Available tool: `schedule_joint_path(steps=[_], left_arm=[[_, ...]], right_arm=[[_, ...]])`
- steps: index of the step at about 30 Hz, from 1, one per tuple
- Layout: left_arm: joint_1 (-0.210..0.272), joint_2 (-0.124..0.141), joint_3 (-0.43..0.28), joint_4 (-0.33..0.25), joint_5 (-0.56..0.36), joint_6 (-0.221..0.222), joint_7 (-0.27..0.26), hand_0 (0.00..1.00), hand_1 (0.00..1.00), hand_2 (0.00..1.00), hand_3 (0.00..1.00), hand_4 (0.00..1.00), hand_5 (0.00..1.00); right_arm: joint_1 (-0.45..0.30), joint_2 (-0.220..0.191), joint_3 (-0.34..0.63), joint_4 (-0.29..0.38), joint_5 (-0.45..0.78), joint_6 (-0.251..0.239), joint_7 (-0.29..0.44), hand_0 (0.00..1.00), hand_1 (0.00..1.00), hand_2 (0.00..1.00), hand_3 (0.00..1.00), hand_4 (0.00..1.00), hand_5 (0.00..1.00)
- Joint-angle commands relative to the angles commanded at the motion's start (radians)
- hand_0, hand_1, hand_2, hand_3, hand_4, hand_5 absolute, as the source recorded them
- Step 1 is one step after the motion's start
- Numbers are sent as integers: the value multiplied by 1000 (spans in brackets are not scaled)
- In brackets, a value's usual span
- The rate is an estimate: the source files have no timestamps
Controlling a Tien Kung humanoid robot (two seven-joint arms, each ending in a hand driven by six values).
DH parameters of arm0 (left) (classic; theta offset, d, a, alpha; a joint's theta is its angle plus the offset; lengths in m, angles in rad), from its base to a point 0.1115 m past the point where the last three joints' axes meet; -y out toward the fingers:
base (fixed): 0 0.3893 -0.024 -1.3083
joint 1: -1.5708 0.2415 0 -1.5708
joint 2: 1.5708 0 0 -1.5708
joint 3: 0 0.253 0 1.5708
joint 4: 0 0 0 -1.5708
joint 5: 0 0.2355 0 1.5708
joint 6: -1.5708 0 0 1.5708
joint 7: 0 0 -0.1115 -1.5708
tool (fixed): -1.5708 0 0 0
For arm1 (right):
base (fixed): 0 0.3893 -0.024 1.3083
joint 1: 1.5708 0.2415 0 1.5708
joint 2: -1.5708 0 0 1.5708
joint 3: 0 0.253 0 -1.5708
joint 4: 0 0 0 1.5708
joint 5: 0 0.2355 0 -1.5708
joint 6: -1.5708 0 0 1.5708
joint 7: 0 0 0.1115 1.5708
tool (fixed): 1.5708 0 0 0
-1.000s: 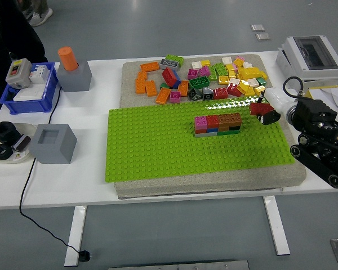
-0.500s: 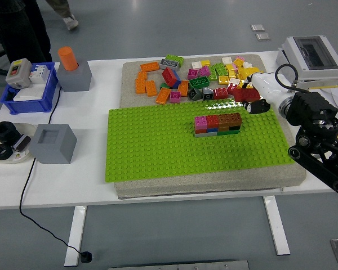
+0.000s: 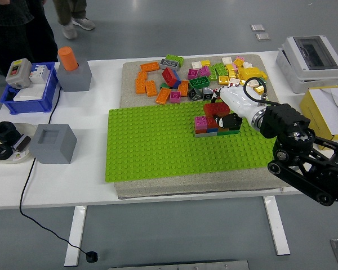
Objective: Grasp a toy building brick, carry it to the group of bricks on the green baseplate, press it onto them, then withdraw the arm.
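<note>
The right robot hand (image 3: pixel 228 115) is over the group of bricks (image 3: pixel 217 125) on the green baseplate (image 3: pixel 158 146), and it holds a red brick (image 3: pixel 216 108) in its closed fingers. The red brick is in the air above and behind the middle of the group, so the step in hand seems to be the carrying of the brick to its place over the others. The brick is not yet seated on the studs, and the white hand covers the right half of the group. The next move probably calls for a straight push downward, then the fingers must release and the arm must go back to the right. The pile of loose bricks (image 3: pixel 203 76) lies on the far side of the baseplate, on the gray mat. The left robot hand is not visible. At the far left, behind the tabletop (image 3: pixel 73 180), a person stands, cut off by the frame.
</note>
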Motion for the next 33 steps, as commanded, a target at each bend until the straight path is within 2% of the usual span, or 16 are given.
schedule_joint_path(steps=[13,33], left_arm=[[-1,1,-1,0,2,0,0,633,623,581,587,652,199],[-1,2,0,0,3,0,2,634,623,581,586,651,201]], right_arm=[[9,59,-13,-81,22,-5,2,866,836,852,561,492,152],[16,87,-19,-121,34,-9,5,863,828,848,558,491,152]])
